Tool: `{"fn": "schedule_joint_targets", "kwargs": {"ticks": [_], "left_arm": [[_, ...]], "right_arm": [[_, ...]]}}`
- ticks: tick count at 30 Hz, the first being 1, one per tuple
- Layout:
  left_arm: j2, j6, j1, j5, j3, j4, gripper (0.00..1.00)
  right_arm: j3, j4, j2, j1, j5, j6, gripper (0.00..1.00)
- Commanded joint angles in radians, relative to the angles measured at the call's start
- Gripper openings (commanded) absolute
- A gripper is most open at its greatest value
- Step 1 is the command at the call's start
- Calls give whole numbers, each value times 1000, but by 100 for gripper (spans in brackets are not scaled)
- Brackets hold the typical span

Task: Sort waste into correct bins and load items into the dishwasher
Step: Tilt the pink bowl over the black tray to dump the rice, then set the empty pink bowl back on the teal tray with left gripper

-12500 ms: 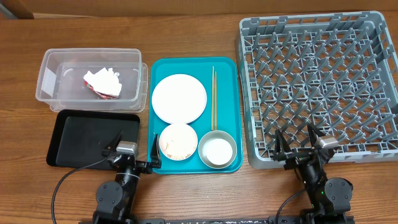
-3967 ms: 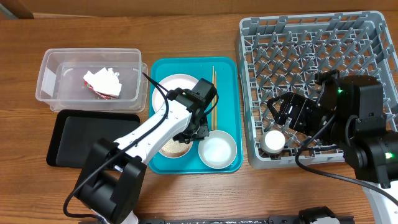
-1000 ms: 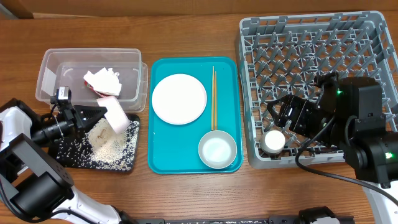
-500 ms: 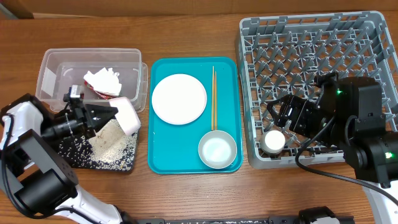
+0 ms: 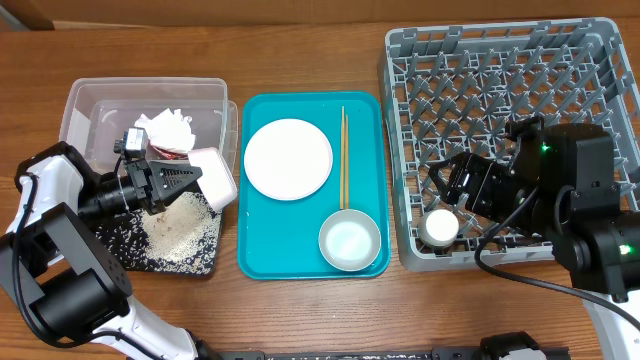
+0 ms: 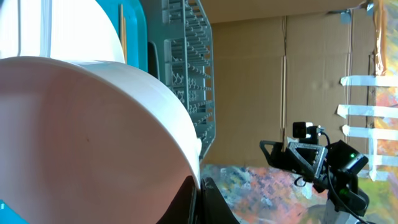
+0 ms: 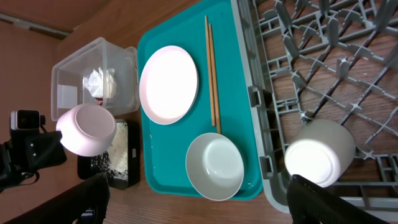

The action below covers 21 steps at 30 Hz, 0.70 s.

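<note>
Over the black tray (image 5: 130, 262) and its rice grains (image 5: 175, 222) at the desk's (image 5: 300, 320) left, left pincer (image 5: 198, 180) clamped on the tipped small pink bowl (image 5: 218, 175), dish rack (image 5: 520, 80) well off to the right beyond the teal tray (image 5: 270, 240), nearer the spread-open right pincer (image 5: 460, 188).

Wooden surface (image 5: 300, 40) is carrying 4 things. Clear tub (image 5: 145, 84) is sitting back-left, w/ black tray (image 5: 160, 270) lying just in front of it. Teal tray (image 5: 290, 235) is lying mid-surface, just beside both. Grey dish rack (image 5: 500, 28) is sitting at right, near the teal tray, narrow strip of wood showing btwn.
</note>
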Motion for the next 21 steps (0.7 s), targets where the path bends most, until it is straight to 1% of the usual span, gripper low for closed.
{"fn": "schedule_joint_targets", "kwargs": {"ticks": [1, 3, 6, 9, 10, 13, 15, 19, 21], "left_arm": [[-23, -9, 18, 25, -5, 3, 4], [-24, -18, -3, -21, -5, -14, 4], [-36, -38, -78, -100, -5, -13, 4], [-52, -84, -170, -98, -5, -2, 4], [-59, -117, -201, -98, -5, 15, 4], [-85, -271, -305, -141, -5, 99, 4], [-105, -399, -372, -207, -5, 170, 4], [-174, -699, -496, -438, -5, 322, 4], [-213, -853, -544, -592, -5, 387, 4]], "right_arm": [[11, 3, 0, -2, -6, -6, 93], [11, 5, 0, -2, -6, -6, 93], [11, 6, 0, -2, -6, -6, 93], [11, 6, 0, -2, -6, -6, 94], [11, 6, 0, -2, -6, -6, 94], [11, 6, 0, -2, -6, -6, 94], [11, 6, 0, -2, -6, -6, 94], [11, 6, 0, -2, -6, -6, 95], [11, 6, 0, -2, -6, -6, 95]]}}
